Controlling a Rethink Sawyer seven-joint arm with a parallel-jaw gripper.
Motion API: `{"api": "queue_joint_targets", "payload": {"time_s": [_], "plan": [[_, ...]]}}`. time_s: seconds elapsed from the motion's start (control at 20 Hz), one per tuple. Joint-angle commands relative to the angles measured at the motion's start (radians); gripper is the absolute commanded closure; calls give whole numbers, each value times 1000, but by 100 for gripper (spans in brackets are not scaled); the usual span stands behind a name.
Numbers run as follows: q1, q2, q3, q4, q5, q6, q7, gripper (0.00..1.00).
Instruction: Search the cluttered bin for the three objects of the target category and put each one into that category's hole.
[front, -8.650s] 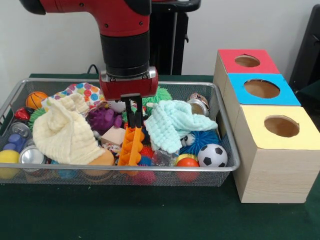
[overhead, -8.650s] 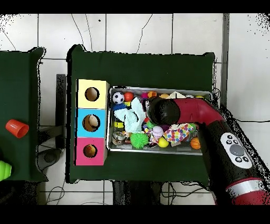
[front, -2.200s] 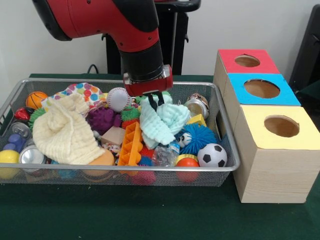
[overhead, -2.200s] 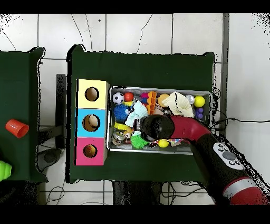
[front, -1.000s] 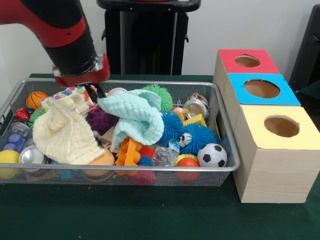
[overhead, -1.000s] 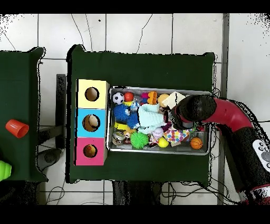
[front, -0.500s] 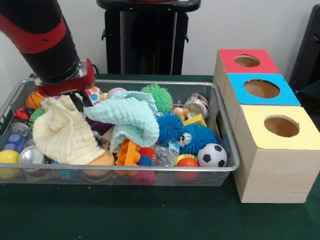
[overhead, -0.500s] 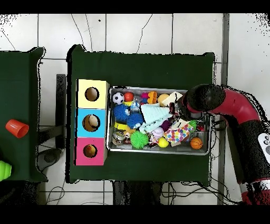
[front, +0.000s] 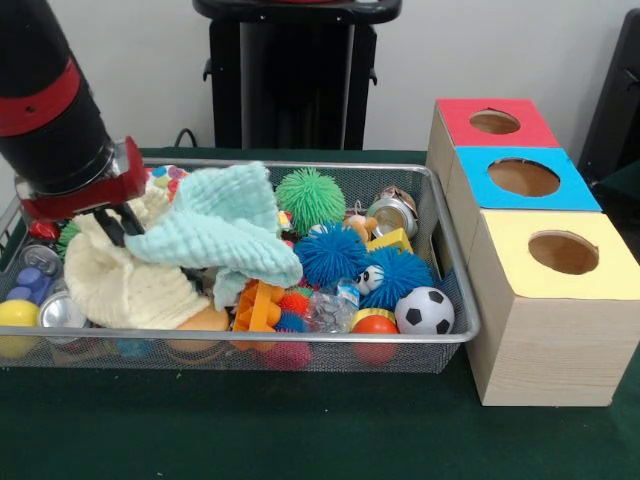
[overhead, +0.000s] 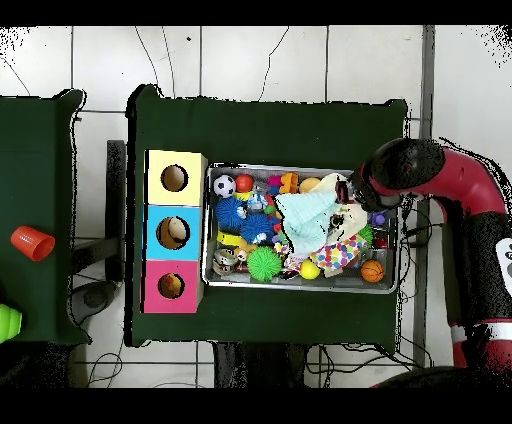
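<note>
My gripper (front: 118, 226) hangs over the left end of the wire bin (front: 440, 250), shut on a corner of the mint green cloth (front: 215, 228). The cloth is lifted and stretched to the left, draped over the cream cloth (front: 120, 285). Uncovered beside it lie a green spiky ball (front: 308, 198), two blue spiky balls (front: 330, 255), a soccer ball (front: 425, 310) and an orange toy (front: 256, 305). Three boxes with holes stand to the right: red (front: 495, 122), blue (front: 523, 178), yellow (front: 563, 253). From above, the arm (overhead: 400, 170) covers the gripper and the mint cloth (overhead: 308, 215) spreads mid-bin.
Cans (front: 62, 310), a yellow ball (front: 15, 315) and small balls crowd the bin's left end under the arm. A metal tin (front: 392, 212) lies at the back right. An orange cup (overhead: 32, 243) sits on a separate table beyond the boxes.
The gripper has dragged the mint cloth leftward in the front view, from the bin's right half to its middle and left, and lifted it. The green and blue spiky balls are now uncovered.
</note>
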Motion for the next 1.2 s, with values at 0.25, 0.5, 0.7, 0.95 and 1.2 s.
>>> {"api": "queue_joint_targets", "payload": {"time_s": [0.25,0.5,0.7,0.95,1.2], "plan": [[-7,74,63,-71,-17,-52,-329,100],[-22,37,57,59,-12,-150,-275,100],[-33,2,50,129,-11,-193,-245,100],[-31,-16,37,172,-11,-209,-225,0],[-7,-41,23,254,2,-233,-135,0]]}}
